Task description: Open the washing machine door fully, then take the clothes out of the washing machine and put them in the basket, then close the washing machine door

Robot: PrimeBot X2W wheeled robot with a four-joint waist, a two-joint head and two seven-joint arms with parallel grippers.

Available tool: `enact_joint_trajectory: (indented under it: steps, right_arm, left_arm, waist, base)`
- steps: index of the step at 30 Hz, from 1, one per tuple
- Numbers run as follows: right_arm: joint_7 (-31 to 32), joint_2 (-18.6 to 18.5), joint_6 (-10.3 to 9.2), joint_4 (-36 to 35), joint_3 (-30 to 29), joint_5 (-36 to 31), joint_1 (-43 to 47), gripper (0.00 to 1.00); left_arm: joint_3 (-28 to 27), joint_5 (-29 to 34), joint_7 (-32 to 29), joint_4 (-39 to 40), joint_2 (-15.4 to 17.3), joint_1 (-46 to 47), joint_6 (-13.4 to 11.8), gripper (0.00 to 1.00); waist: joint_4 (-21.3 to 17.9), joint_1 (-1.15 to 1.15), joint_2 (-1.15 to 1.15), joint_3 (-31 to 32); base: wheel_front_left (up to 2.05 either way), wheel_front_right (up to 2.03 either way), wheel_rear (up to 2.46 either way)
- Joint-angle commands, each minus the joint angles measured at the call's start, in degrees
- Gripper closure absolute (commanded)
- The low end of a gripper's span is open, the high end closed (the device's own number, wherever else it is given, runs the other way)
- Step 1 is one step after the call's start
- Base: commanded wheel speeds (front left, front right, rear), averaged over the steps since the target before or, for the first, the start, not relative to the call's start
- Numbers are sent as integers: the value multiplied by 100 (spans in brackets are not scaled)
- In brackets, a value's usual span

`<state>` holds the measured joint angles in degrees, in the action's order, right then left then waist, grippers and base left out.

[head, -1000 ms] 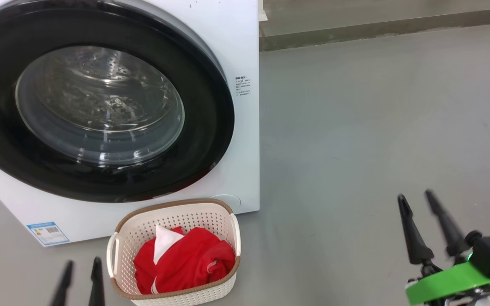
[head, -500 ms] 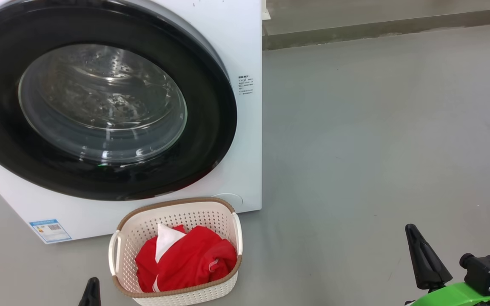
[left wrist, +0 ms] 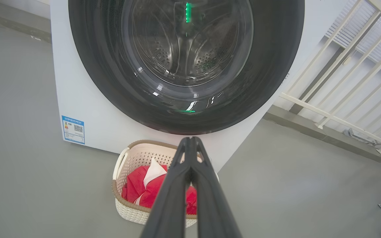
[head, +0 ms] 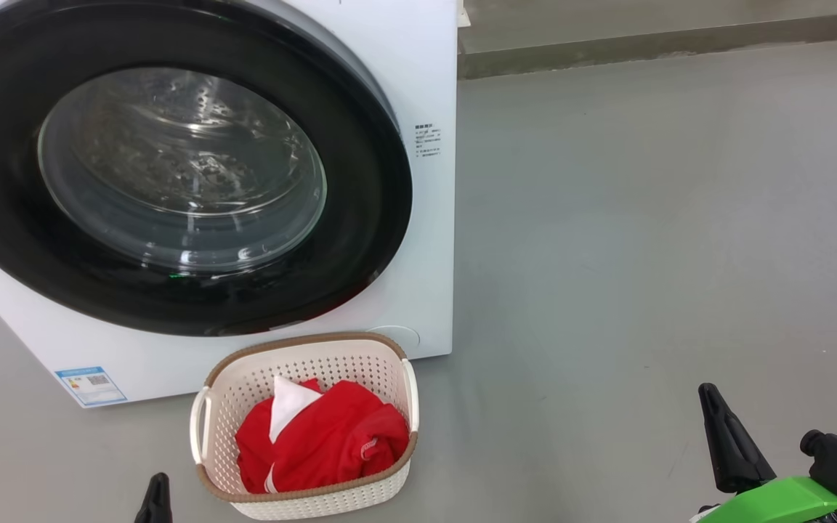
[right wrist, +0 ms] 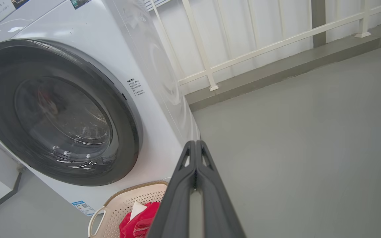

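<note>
Red first: seeing bright red fabric clothes [head: 320,436] with white patches heaped inside cream perforated plastic basket [head: 302,344] with brown rim, just in front of big white front-loading washing machine [head: 429,80]. Seeing round black-rimmed glass door [head: 368,240] flush on the cabinet, nothing red behind the glass. Versus a second ago: went from spread fingers to pinched together, empty, on both left gripper [left wrist: 190,141] and right gripper [right wrist: 195,144]; right one also lower in head view. Reading that as task finished, arms parking.

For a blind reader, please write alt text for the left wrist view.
A white front-loading washing machine with its round glossy black door shut stands behind a cream perforated basket holding red clothes; the left gripper's dark fingers, pressed together, point toward it.
</note>
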<state>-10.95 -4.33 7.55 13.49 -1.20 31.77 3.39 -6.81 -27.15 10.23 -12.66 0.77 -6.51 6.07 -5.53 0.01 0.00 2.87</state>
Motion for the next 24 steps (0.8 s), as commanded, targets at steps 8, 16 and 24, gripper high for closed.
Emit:
enact_joint_trajectory:
  steps: [8, 16, 24]
  right_arm:
    - [161, -28, -2, -115, -70, 566, -324, 100]
    - [295, -15, -2, -101, -107, 1040, -378, 100]
    - [428, -3, -2, -86, -144, 1512, -432, 100]
  left_arm:
    - [-23, -610, -138, 97, 87, 327, 35, 100]
    - [-18, -1117, -270, 77, 98, 408, 44, 100]
    - [-14, -1623, -402, 56, 108, 489, 53, 100]
  waist:
    - [46, -1, 0, -26]
    - [90, -1, 0, -50]
    - [133, -1, 0, -74]
  base:
    - [0, 0, 0]
    - [0, 0, 0]
    - [0, 0, 0]
